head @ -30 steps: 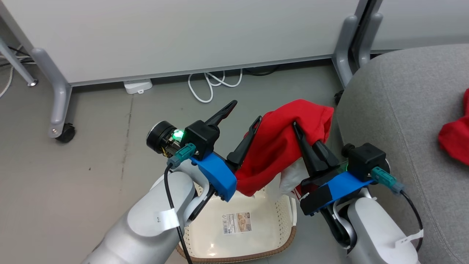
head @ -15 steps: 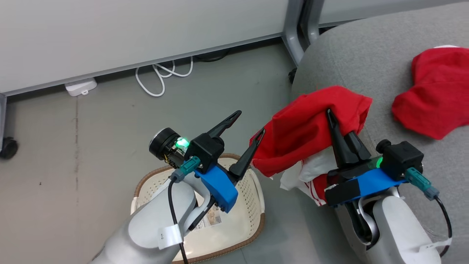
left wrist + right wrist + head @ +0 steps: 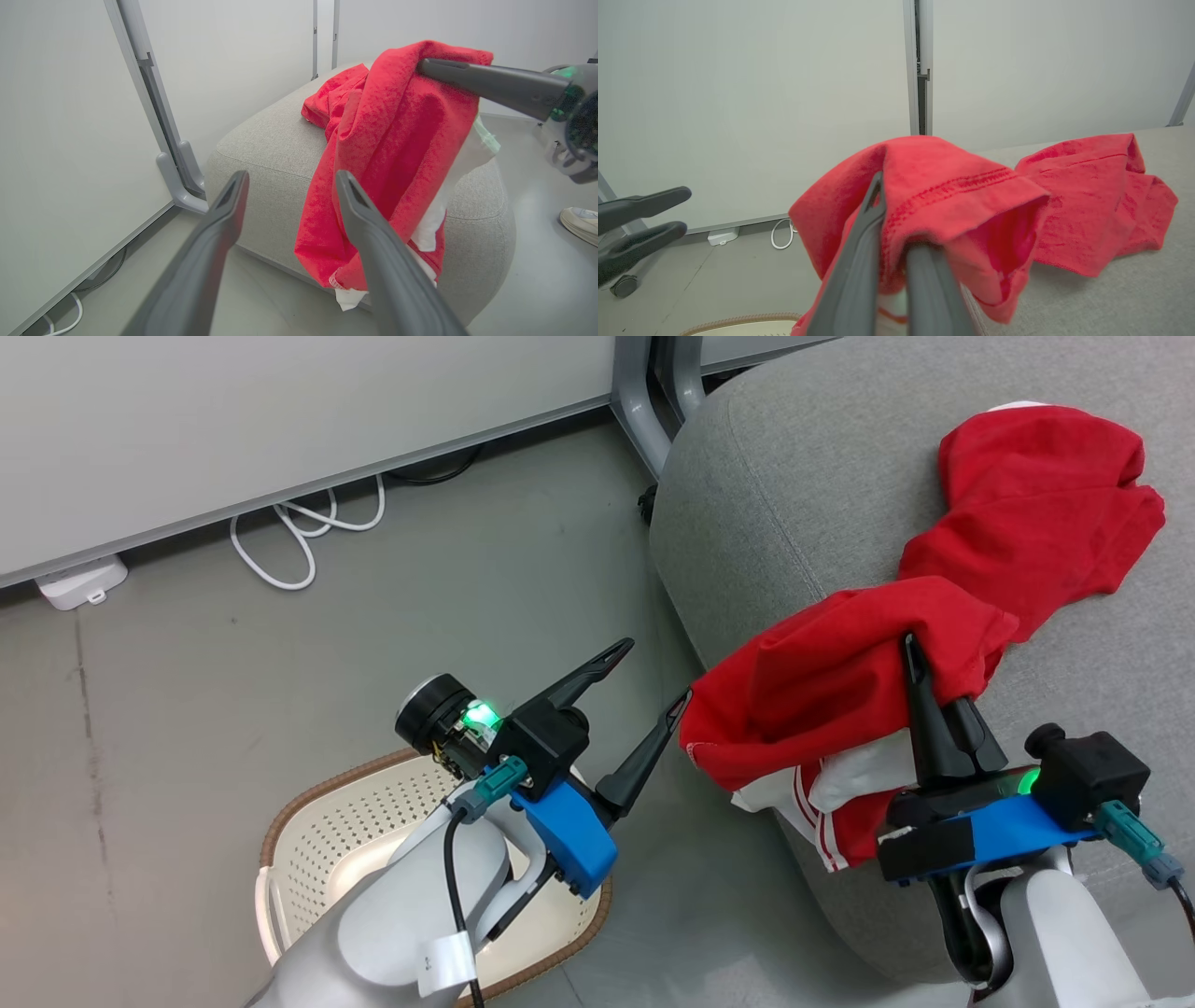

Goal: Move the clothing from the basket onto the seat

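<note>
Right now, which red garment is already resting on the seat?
The far garment, lying free on the seat; the near garment hangs pinched in the right end effector.

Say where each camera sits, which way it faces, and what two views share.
Head view: on the head, looking down at basket and seat; left gripper open, right gripper shut on the held garment.
Left wrist view: on that wrist, facing the seat's side; own fingers spread.
Right wrist view: on that wrist, facing the wall; own fingers pinch the held garment.
Shared: all show the second garment on the seat.
</note>
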Robot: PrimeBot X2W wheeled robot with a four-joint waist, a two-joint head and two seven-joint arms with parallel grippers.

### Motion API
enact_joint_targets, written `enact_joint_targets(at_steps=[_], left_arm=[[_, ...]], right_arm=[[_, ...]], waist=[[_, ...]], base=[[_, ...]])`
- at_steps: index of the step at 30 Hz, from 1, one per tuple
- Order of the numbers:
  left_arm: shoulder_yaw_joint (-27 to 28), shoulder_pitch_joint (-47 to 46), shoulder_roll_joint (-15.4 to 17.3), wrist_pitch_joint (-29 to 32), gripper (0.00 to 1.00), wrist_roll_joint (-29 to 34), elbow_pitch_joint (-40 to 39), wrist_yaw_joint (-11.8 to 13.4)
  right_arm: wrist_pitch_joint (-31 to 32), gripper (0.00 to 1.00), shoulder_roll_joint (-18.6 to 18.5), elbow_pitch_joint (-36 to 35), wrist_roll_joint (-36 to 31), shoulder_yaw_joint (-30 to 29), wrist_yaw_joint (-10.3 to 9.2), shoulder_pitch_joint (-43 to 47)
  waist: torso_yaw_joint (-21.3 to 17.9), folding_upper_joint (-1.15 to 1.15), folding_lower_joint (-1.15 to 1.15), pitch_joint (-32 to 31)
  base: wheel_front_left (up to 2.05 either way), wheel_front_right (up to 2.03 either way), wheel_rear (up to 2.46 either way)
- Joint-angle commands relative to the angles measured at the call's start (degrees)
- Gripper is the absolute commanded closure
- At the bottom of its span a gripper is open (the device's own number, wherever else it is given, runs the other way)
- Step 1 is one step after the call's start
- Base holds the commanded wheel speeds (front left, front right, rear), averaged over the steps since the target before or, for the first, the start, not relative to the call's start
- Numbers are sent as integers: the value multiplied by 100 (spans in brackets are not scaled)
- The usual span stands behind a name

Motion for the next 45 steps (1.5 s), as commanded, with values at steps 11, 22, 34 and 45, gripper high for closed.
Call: enact_joint_targets(at_steps=[11,22,34,45], left_arm=[[100,8,9,-27,0,91,-67,-33],[198,-470,144,-23,0,280,-247,-41],[113,-1477,424,228,0,619,-714,-42],[52,-1544,666,347,0,666,-926,10]], right_arm=[[-32,100,35,-182,42,-69,0,125],[-33,100,39,-582,-98,-685,0,-1336],[-27,100,-1489,-788,-213,-2667,0,-4297],[-26,100,-2479,244,-155,-3562,0,-4308]], waist=[[-44,0,0,2],[140,0,0,774],[429,0,0,2507],[177,0,0,2918]], base=[[0,0,0],[0,0,0],[0,0,0],[0,0,0]])
